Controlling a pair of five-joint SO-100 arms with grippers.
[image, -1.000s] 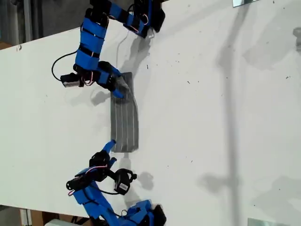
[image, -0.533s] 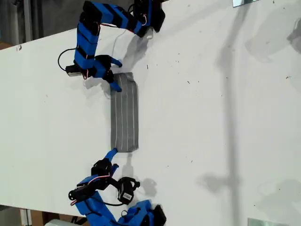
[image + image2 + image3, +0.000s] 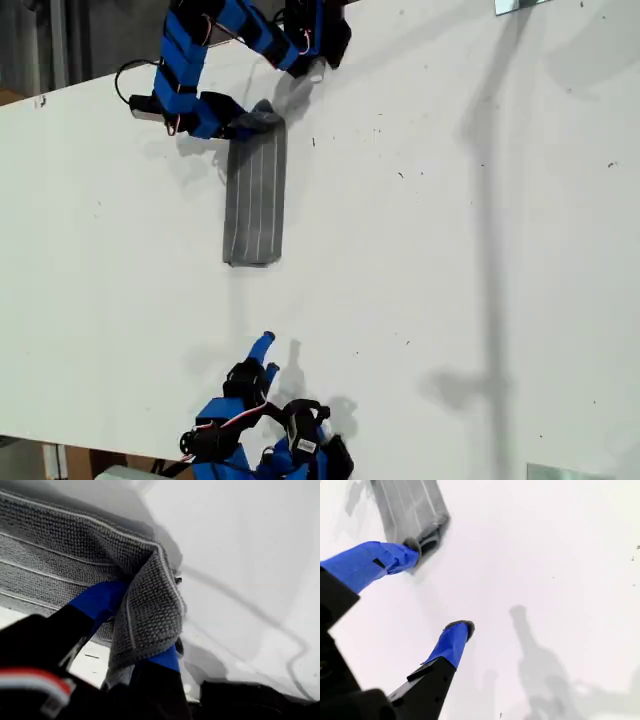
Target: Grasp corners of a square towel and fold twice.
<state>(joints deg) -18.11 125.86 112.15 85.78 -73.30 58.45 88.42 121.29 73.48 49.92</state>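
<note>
So my first gripper (image 3: 142,625) is pinched tight on the end of the towel (image 3: 255,195), a folded strip on the table (image 3: 450,250) toward the exterior view's top. My second gripper (image 3: 437,592) hangs wide open, holding nothing, well apart. I'd carry that end straight over so the edges line up.

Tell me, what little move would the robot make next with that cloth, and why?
Probably my first gripper lowers the towel end it pinches and opens. The towel is already a narrow folded strip on the table, with only this end lifted and bunched. My second gripper is open and clear of the far end.
</note>
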